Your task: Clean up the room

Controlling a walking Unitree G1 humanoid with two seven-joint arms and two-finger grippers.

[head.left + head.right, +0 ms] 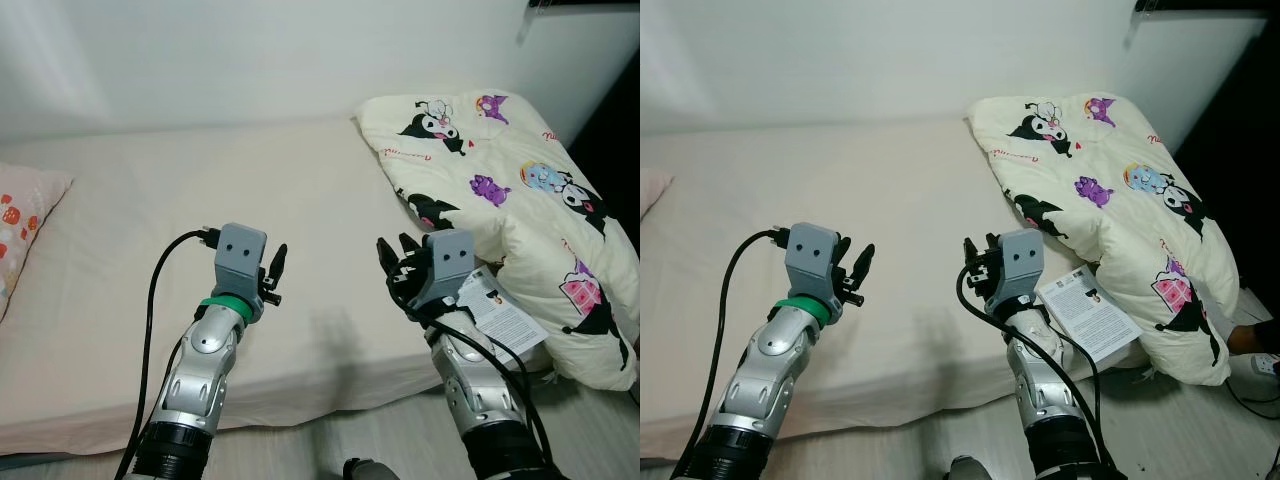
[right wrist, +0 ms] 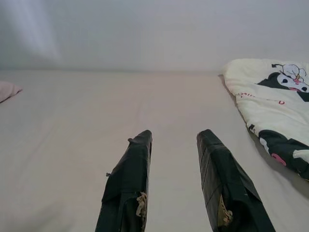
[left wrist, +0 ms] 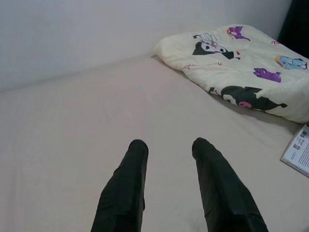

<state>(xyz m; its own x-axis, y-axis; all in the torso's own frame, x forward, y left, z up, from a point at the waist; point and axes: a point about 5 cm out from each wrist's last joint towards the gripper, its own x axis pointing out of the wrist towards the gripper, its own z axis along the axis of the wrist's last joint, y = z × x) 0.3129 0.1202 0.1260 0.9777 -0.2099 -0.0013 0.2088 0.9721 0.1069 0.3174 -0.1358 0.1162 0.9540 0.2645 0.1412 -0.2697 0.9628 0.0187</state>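
Now, pillow (image 1: pixel 20 225): lies at the bed's (image 1: pixel 200 200) left edge.
Left gripper (image 1: pixel 276 266): over the bed, fingers apart, empty.
Right gripper (image 1: pixel 392 256): same, fingers apart.
Blanket (image 1: pixel 500 170): bunched on the right; grab a corner, pull flat slowly.
Booklet (image 1: pixel 505 315): beside the blanket; lift it away first.

Wide bed with a smooth beige fitted sheet (image 1: pixel 200 200), set against a white wall. Resting on it: a cream cartoon-printed folded quilt (image 1: pixel 500 190) at the robot's right; a white printed paper leaflet (image 1: pixel 505 315) on the near edge beside the quilt; a strawberry-patterned pink pillow (image 1: pixel 20 225) at far left.
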